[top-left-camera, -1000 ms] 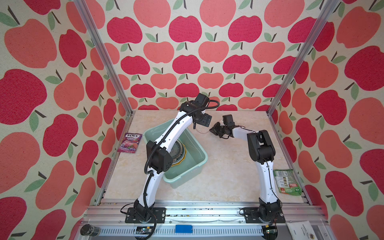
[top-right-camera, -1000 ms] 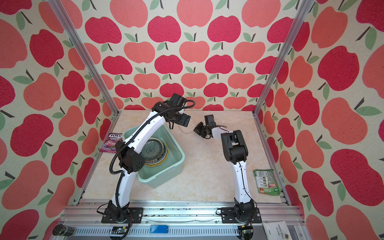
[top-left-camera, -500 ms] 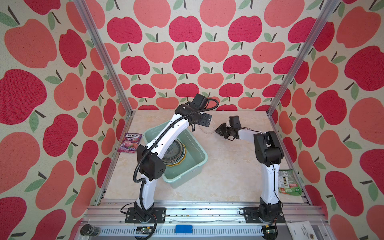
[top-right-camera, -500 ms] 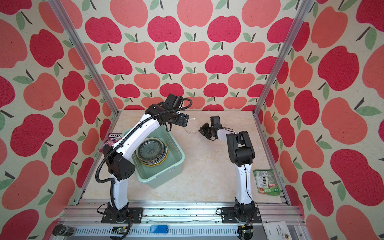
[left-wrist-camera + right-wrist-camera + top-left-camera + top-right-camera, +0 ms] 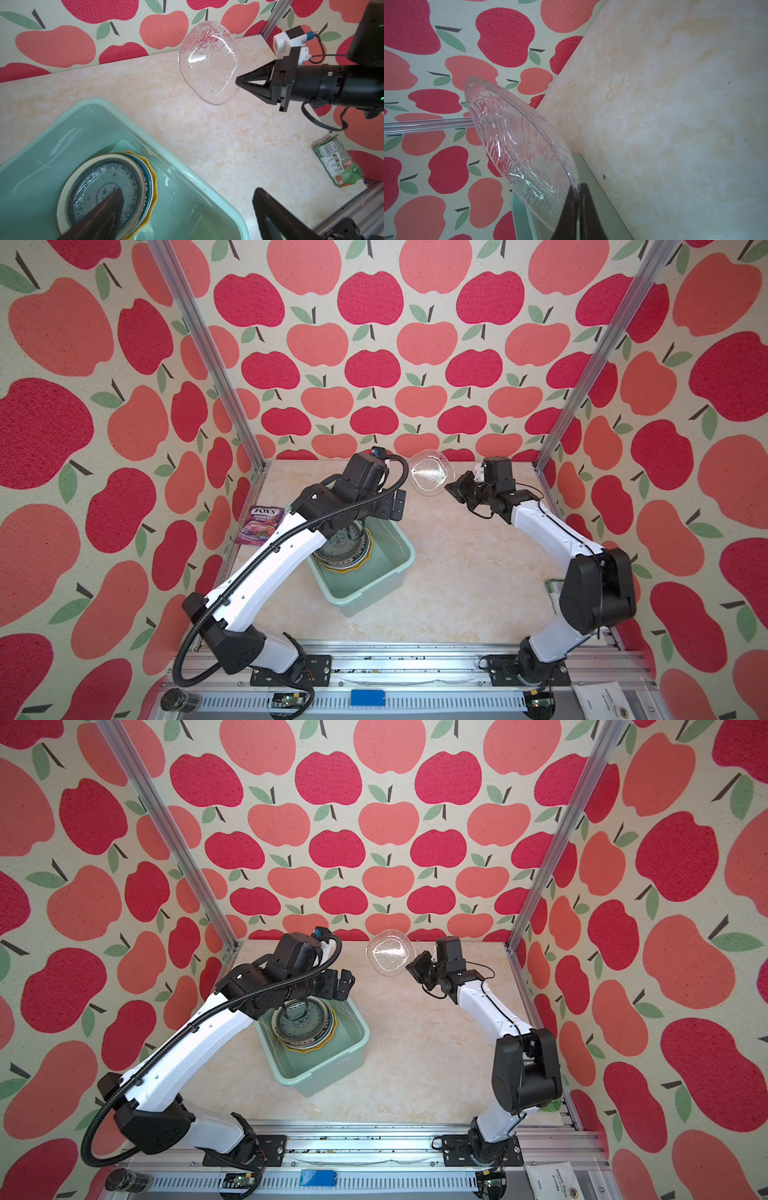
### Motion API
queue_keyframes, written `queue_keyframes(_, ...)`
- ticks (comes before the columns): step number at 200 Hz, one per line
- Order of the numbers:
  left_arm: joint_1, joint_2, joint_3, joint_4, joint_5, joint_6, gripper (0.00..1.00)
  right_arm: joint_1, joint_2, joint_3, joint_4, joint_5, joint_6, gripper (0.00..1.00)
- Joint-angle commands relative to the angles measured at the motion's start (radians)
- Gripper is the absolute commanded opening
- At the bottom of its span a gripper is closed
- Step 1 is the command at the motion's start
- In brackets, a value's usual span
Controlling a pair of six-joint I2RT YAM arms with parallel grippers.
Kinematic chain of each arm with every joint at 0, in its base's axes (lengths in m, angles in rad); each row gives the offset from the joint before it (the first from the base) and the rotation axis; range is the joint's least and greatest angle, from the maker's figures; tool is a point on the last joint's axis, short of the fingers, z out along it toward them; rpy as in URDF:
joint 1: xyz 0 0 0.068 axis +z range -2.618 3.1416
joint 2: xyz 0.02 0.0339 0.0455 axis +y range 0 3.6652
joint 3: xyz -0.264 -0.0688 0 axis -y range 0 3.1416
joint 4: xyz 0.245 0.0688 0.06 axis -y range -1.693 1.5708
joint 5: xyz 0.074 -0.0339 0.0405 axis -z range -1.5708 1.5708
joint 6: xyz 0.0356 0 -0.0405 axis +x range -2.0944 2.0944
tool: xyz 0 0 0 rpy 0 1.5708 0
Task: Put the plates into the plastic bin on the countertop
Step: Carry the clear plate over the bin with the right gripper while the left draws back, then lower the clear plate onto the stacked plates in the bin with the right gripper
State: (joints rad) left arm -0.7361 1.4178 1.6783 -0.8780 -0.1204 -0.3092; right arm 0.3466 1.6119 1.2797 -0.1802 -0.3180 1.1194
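Right now my right gripper (image 5: 236, 80) is pinched shut on the thin edge of a clear glass plate (image 5: 207, 62). The plate is off the countertop (image 5: 457, 572), tilted steeply on edge, at about twelve o'clock of the counter in both top views, close to the back wall. My left gripper (image 5: 397, 506) is spread wide and holds nothing. It hovers over the one o'clock corner of the green bin (image 5: 411, 547), and its arm lies across the bin's nine o'clock side. A stack of plates (image 5: 104, 187) already sits inside the bin, blue-patterned one on top.

I judge the step in hand to be carrying this glass plate to the bin, which lies toward seven o'clock of it. To do that well I would first pull the left arm away toward nine o'clock so the opening is free. Then I would move the right arm slowly, since a fingertip pinch on smooth glass could slip or swivel. I would level the plate only once it is over the stack, bring it low, and open the jaws just above the top plate so it settles and does not drop.
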Motion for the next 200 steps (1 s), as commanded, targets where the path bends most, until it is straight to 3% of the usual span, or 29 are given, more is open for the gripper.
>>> queue_keyframes(1,0.000,-0.149,-0.111,0.002,-0.043,-0.070,0.99,0.037,-0.087,0.023,-0.198,0.062,-0.065,0.00)
queue_keyframes(44,0.004,-0.386,-0.263,-0.079,-0.082,-0.103,0.99,0.168,-0.154,0.119,-0.369,0.122,-0.075,0.00)
queue_keyframes(84,0.019,-0.528,-0.322,-0.257,-0.197,-0.201,0.99,0.314,-0.105,0.247,-0.416,0.193,-0.042,0.00)
queue_keyframes(143,0.068,-0.663,-0.360,-0.436,-0.327,-0.277,0.99,0.543,0.144,0.510,-0.482,0.287,-0.002,0.00)
queue_keyframes(200,0.102,-0.706,-0.393,-0.482,-0.436,-0.284,0.99,0.693,0.383,0.763,-0.653,0.421,0.043,0.00)
